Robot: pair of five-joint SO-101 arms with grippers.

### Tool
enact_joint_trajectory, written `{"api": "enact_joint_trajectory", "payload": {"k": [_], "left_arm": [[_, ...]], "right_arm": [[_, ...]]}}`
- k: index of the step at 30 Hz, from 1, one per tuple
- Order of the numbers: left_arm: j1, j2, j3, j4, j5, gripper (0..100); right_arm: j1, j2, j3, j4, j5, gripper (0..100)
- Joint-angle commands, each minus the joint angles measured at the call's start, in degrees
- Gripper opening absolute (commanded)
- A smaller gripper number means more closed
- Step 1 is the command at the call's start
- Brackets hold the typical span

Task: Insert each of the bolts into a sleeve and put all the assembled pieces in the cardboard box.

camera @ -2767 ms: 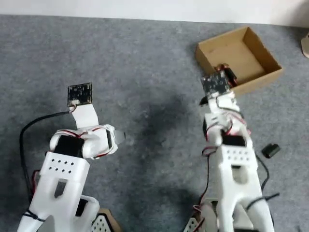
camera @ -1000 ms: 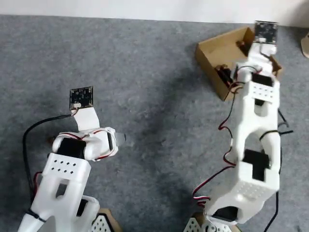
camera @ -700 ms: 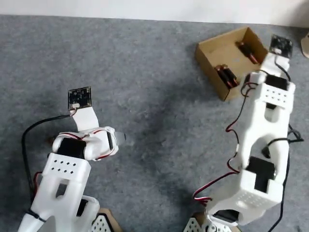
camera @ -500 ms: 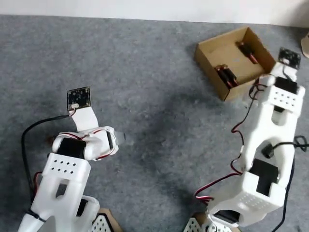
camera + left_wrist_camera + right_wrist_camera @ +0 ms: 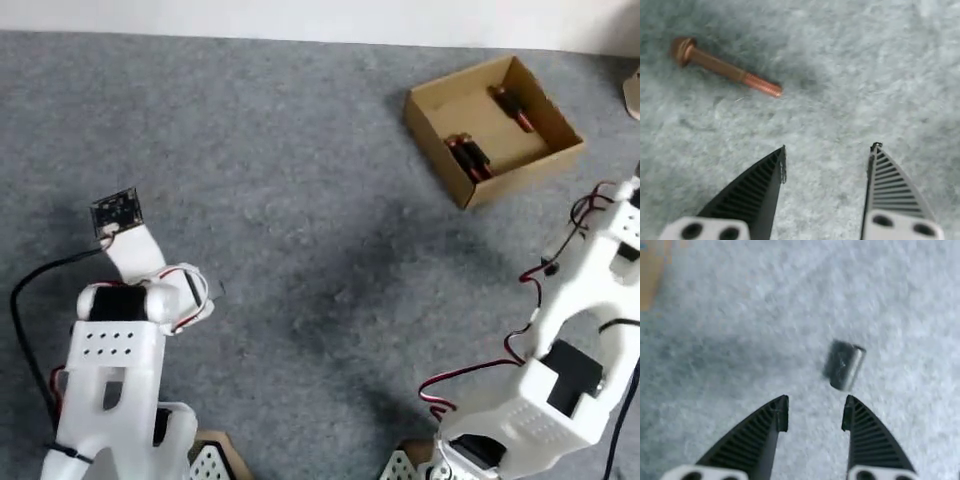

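In the left wrist view a copper bolt lies flat on the grey carpet, a short way beyond my left gripper, which is open and holds nothing. In the right wrist view a dark metal sleeve lies on the carpet just past the tips of my right gripper, open and empty. In the high view the cardboard box stands at the back right with three assembled pieces inside, two near its front wall and one near its back corner. The left arm stands at the front left, the right arm at the right edge.
Grey carpet covers the whole table. A black cable loops beside the left arm, and red and black wires hang along the right arm. A pale object shows at the right edge behind the box.
The right arm has swung from over the box out to the right edge of the table, leaving a third piece in the box. The left arm has shifted left and slightly toward the front.
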Motion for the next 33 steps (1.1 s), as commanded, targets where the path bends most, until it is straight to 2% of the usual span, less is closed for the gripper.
{"api": "enact_joint_trajectory", "payload": {"k": [1,11,18,20,22,23,27,33], "left_arm": [[-3.03,-0.92,-0.31,1.05,0.26,25],[-4.97,-0.92,2.15,0.53,0.09,25],[-6.55,-0.84,2.68,-4.75,0.53,25],[-7.25,-0.75,2.68,-7.47,0.53,25],[-9.10,-0.48,2.68,-10.20,0.62,25],[-10.07,-0.48,2.68,-11.08,1.14,25],[-12.26,-0.40,2.59,-11.96,3.78,25],[-13.93,-0.31,2.68,-12.04,2.37,25]], "right_arm": [[2.42,-3.30,2.42,-1.54,-0.09,16.3],[8.22,-3.30,15.43,-17.89,3.43,16.3],[9.36,-2.95,22.02,-26.86,3.52,16.3],[9.36,-2.95,24.84,-29.85,3.52,13.2],[9.27,-2.95,27.56,-32.66,3.52,1.6],[9.10,-2.95,28.79,-34.15,3.52,0.0],[9.01,-3.21,32.57,-37.85,3.52,0.4],[8.84,-3.21,33.45,-38.02,3.52,0.5]]}}
